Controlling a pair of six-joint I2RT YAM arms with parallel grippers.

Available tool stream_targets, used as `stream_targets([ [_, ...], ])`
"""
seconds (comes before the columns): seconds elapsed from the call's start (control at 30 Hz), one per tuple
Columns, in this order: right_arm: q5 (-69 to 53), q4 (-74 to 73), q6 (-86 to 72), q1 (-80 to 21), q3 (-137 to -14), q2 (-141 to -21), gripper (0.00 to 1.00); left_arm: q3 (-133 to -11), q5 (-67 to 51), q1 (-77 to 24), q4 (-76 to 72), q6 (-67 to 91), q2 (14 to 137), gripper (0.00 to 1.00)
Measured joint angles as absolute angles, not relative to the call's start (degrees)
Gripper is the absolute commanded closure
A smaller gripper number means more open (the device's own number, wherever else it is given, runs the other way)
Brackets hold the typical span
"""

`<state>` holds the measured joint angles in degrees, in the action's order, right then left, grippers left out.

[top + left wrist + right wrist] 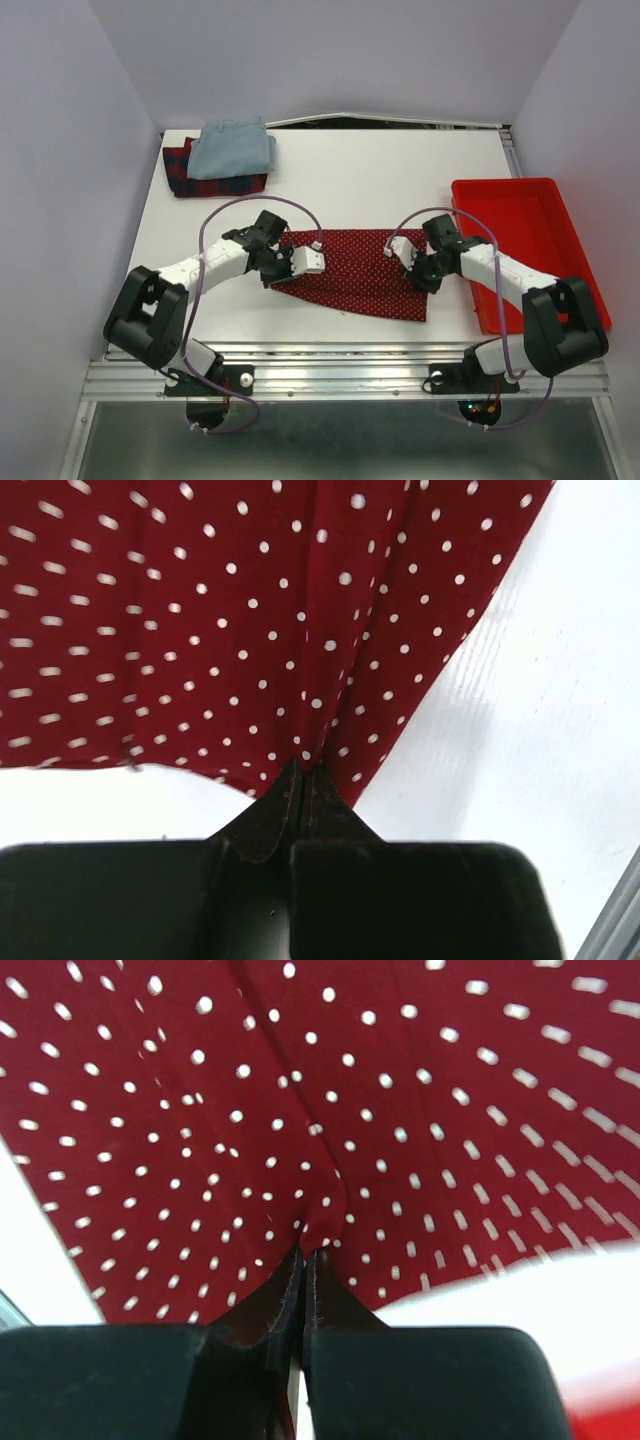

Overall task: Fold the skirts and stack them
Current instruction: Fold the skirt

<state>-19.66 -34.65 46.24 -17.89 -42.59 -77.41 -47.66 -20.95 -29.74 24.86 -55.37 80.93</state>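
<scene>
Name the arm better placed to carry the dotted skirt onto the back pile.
Left, probably: left gripper and right gripper both pinch the dotted skirt, but the pale blue skirt atop the plaid skirt lies on the left.

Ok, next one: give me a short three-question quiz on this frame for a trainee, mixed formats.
1. True or false: the left claw and the right claw are each shut on the dotted skirt.
2. What lies on the plaid skirt? A) the pale blue skirt B) a towel C) nothing
3. Fill in: the red tray sits on the ___ arm's side.
Key: 1 true; 2 A; 3 right.
</scene>
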Motion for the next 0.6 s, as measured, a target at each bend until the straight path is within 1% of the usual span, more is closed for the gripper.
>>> stream_targets([
  [0.1,-20.18,-31.97,45.28,-19.09,-40.73,-79.99,0.99,-45.58,-19.57,-29.89,22.90,-54.52,85.08,1.00],
  [0.23,-20.36,-29.41,43.62,-19.27,-40.88,-80.97,0.99,-45.43,-17.89,-29.87,21.50,-53.15,84.88,1.00],
  [0.4,-19.84,-29.89,42.76,-19.40,-42.54,-81.19,0.99,-46.87,-16.36,-29.87,22.00,-51.55,84.86,1.00],
  [0.6,-19.88,-36.18,41.71,-19.55,-54.00,-80.88,0.99,-53.19,-15.79,-29.10,23.59,-49.95,83.77,1.00],
])
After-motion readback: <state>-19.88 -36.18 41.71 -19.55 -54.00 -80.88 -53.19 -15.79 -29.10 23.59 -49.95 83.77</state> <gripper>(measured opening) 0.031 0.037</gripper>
